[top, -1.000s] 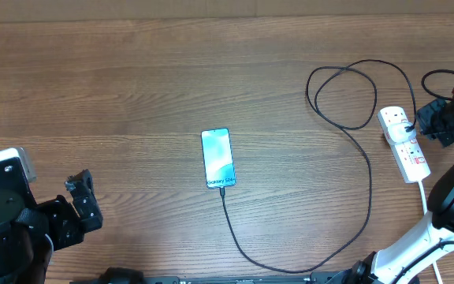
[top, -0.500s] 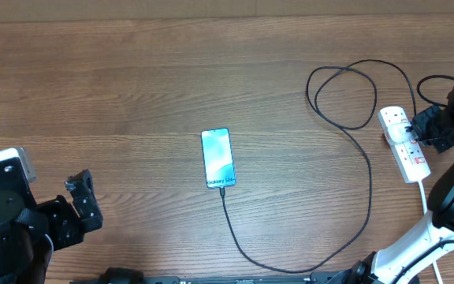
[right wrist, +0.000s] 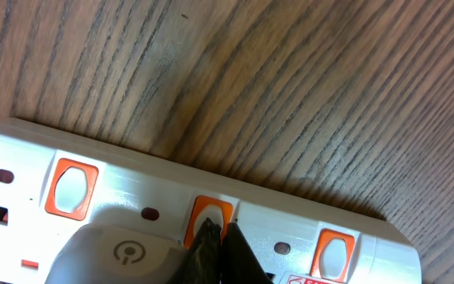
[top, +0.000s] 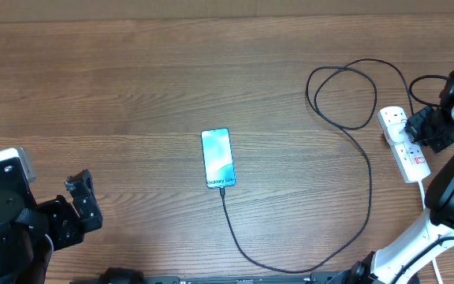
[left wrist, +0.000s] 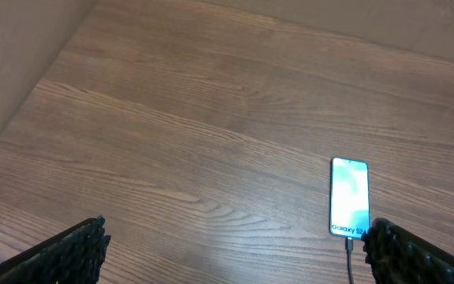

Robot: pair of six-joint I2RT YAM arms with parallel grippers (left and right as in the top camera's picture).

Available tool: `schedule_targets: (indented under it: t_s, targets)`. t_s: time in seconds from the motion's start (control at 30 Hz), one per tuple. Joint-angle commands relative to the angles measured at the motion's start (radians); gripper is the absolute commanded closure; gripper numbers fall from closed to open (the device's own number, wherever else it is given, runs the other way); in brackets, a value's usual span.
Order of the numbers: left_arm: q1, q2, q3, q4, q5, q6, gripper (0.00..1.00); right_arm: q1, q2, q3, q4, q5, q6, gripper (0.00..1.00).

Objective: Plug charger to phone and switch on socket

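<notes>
Scanning overhead first: saw phone flat in middle of table, screen lit cyan, w/ charger plugged at its near end and looping wide to socket by rt edge. Found right gripper down on socket; left gripper at near-left corner, well apart from phone, open wood between.

Left wrist: caught fingers spread wide apart, holding nothing; phone ahead, read "Galaxy" in dark letters near cable end.

Right wrist: saw fingertips pinched together, touching middle orange-red switch on socket; noted grey plug w/ power symbol beside; couldn't read label at strip's end.
</notes>
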Motion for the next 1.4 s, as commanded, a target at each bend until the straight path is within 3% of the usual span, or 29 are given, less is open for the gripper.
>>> schedule_targets:
  t_s: [0.0,0.67,0.87,1.1,1.37]
  targets:
    - [0.0,0.001,-0.003,0.002,-0.018,0.011,0.01,0.049,0.039,-0.009,-0.01,-0.059,0.005,0.96]
    - [0.0,0.001,-0.003,0.002,-0.018,0.011,0.0,0.051,0.046,-0.035,-0.019,-0.103,0.005,0.96]
    - [0.0,0.001,-0.003,0.002,-0.018,0.011,0.0,0.051,0.033,-0.019,-0.082,-0.036,0.014,0.96]
    - [0.0,-0.027,-0.006,0.002,-0.018,0.011,0.01,0.051,-0.121,-0.007,-0.158,0.17,0.169,0.96]
    - [0.001,-0.151,-0.006,0.002,-0.018,0.011,0.01,0.051,-0.381,-0.007,-0.167,0.179,0.179,0.96]
